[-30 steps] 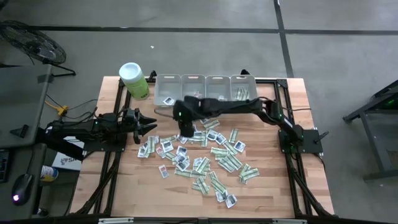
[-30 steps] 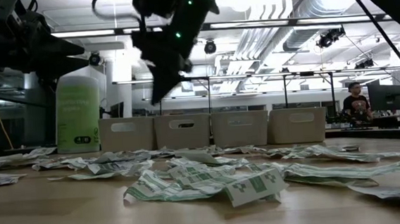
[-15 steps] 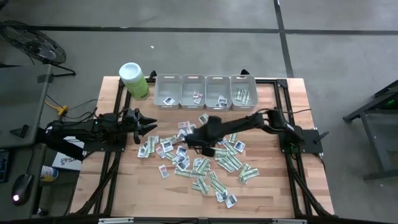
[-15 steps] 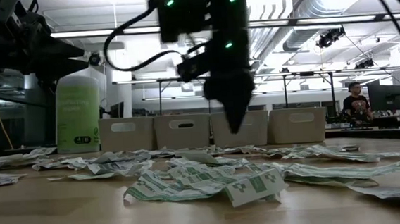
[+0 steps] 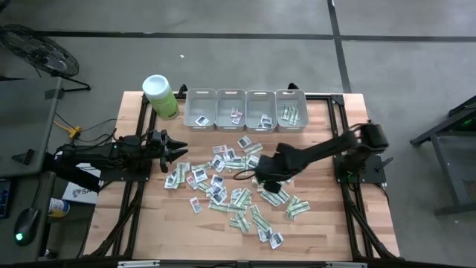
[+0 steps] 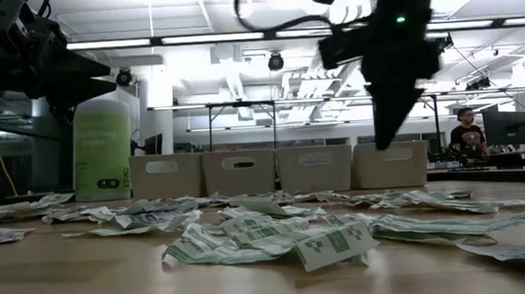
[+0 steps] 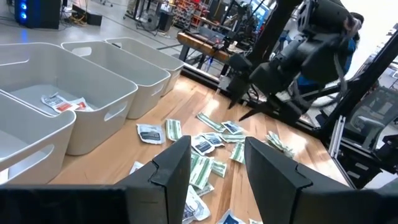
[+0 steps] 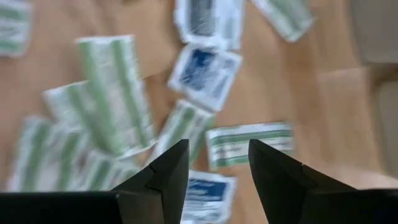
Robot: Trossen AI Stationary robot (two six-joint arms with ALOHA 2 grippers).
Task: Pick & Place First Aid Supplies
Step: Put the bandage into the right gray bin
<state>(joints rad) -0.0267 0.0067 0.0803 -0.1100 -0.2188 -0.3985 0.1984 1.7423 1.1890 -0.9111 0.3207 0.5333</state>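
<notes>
Sorting barely begun | few flat paper packets (image 5: 236,115) in grey plastic bins (image 5: 245,109) at 12 o'clock; most on wooden desk (image 5: 320,216) centre | right tool (image 5: 265,179) apart, empty, over pile | left tool (image 5: 181,151) apart, 9 o'clock

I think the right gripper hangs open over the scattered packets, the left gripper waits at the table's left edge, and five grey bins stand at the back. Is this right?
Not quite: the high view shows four grey bins, not five. The rest holds: the right gripper hangs open over the scattered packets, and the left gripper waits at the table's left edge.
</notes>
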